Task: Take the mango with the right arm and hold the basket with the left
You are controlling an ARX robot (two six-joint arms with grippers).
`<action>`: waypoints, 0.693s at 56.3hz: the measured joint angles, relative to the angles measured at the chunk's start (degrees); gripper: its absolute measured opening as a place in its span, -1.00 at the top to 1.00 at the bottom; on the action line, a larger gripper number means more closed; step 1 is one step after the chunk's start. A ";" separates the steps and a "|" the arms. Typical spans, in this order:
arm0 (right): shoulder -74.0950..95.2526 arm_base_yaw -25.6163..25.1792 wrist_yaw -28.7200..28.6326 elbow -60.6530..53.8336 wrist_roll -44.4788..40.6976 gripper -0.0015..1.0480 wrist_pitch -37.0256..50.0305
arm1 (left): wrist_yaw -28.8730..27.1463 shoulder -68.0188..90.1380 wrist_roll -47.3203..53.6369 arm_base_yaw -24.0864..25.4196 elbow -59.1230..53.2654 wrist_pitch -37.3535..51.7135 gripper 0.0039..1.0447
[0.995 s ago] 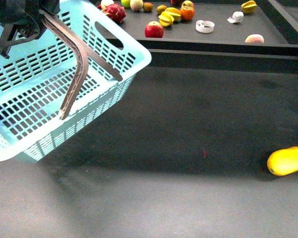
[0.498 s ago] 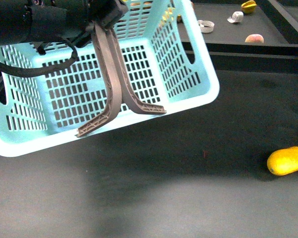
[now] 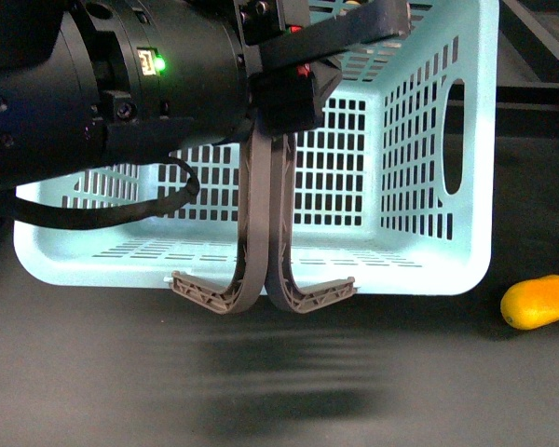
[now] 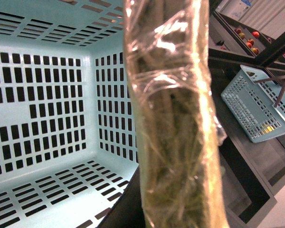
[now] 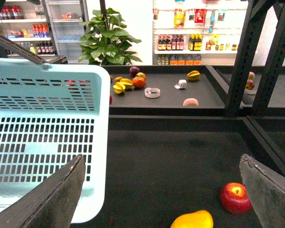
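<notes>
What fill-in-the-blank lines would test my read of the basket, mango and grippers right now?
1. The left gripper holds the basket by its two ___.
2. The mango lies outside the basket, with a red ___ near it.
3. The right gripper is ___ and holds nothing.
Missing words: handles; apple; open.

Up close at left, left arm [image 3: 121, 84], with handles [image 3: 261, 233] hanging beneath it in front of basket [image 3: 429, 251], tipped open toward the front camera over table [image 3: 354, 391]. Right of basket and apart from it, mango [image 3: 538, 303] on table, apple [image 5: 235, 197] just beside. Behind, shelf [image 5: 213, 95] strewn with fruit.
</notes>
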 joint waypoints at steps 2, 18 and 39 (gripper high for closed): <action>0.00 0.00 0.00 0.00 0.00 -0.85 0.00 | -0.37 0.17 0.02 0.02 -0.02 0.24 0.84; 0.00 0.00 -0.02 0.00 0.00 -0.85 0.00 | -0.04 1.36 0.11 -0.90 -0.02 0.81 0.84; 0.00 0.00 0.00 0.00 0.00 -0.85 0.00 | 0.46 1.42 0.02 -1.53 0.00 0.81 0.84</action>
